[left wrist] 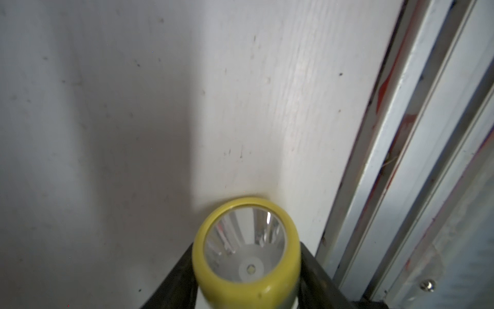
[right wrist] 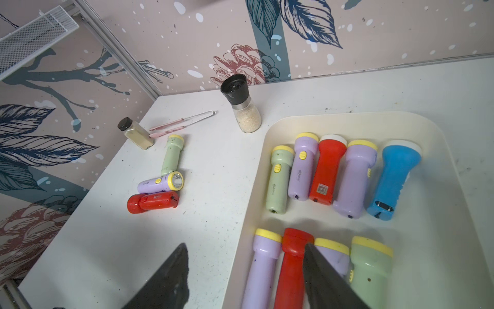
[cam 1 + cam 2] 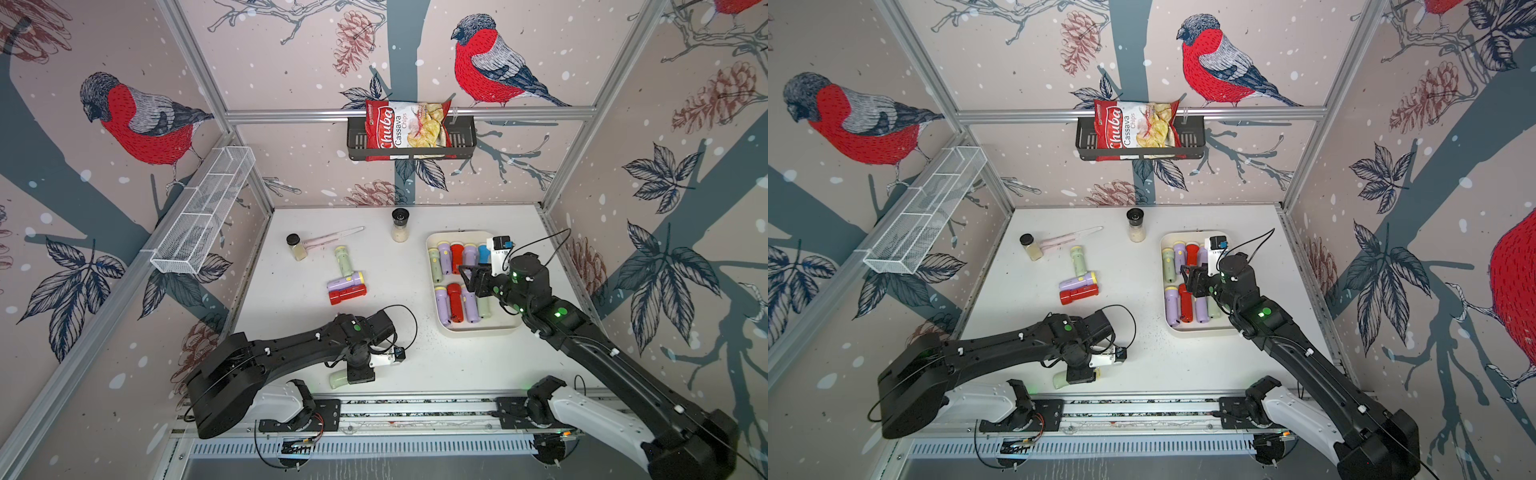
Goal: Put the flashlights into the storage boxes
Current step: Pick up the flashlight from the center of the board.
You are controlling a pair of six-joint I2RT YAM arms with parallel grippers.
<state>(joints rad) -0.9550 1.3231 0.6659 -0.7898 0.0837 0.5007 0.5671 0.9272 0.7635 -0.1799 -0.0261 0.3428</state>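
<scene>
Flashlight (image 3: 337, 380) half hidden beneath left gripper (image 3: 357, 376); grip unclear.

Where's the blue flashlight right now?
In a top view the blue flashlight lies in the cream tray on the robot's right, at the right end of the far row, beside a lilac flashlight.

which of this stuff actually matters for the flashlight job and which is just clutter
Job: cream tray; nine flashlights inside; three loose flashlights; pale green flashlight at the front.
Clutter: spice jar; grinder; pink tweezers; chips bag; black basket; wire basket.
</scene>
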